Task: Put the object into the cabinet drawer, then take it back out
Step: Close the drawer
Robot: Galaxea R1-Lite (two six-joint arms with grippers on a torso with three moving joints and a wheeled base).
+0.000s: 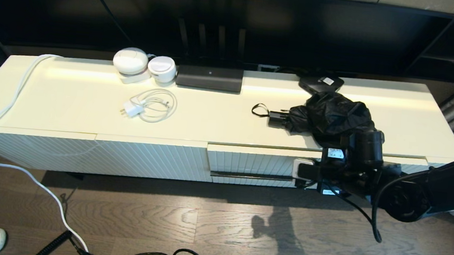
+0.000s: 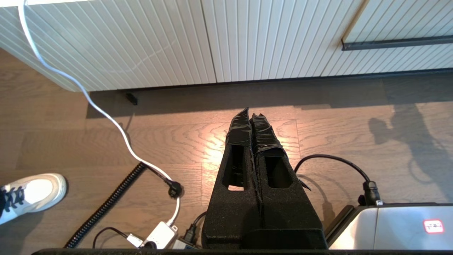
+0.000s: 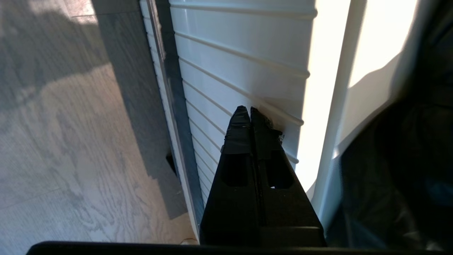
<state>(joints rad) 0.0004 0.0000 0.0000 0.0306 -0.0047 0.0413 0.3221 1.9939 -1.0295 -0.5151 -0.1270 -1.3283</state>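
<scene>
Pressing its closed, empty fingers against the fluted front of the cabinet drawer (image 1: 250, 163), the right gripper (image 3: 250, 111) is sitting just above the black bar handle (image 1: 251, 175), with the drawer looking slightly open. Directly above, the umbrella (image 1: 328, 118) is lying on the cabinet top (image 1: 67, 99), its wrist loop (image 1: 260, 110) trailing left. Parked low over the floor (image 2: 70, 141), the left gripper (image 2: 251, 117) is also closed and empty. Opening the drawer cleanly likely means hooking the handle squarely and pulling straight out.

The right pincer (image 3: 250, 110) (fingers pressed together) crowds the slightly open drawer front (image 1: 248, 163), umbrella (image 1: 328, 118) just above.
</scene>
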